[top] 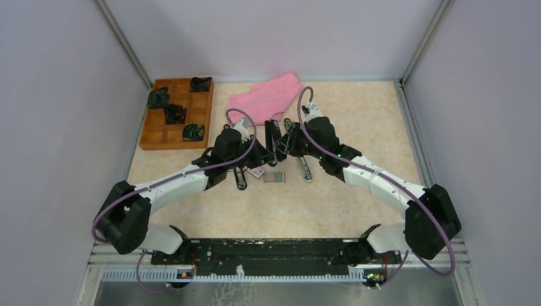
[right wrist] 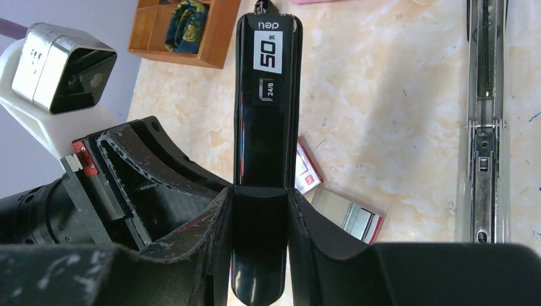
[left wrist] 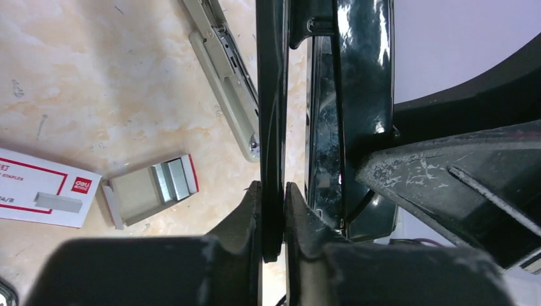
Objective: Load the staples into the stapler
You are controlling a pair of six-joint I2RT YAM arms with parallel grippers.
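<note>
Left hand [left wrist: 273,191] and right hand [right wrist: 260,194] each tight on the black stapler [right wrist: 266,95], staples [left wrist: 169,180] half-hidden in their tray [left wrist: 134,191]

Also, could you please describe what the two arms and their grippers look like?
Both the left arm and right arm have white links between bulky black joints, each trailed by a purple cable. The left gripper and right gripper are black, with scuffed, wedge-shaped fingers.
</note>
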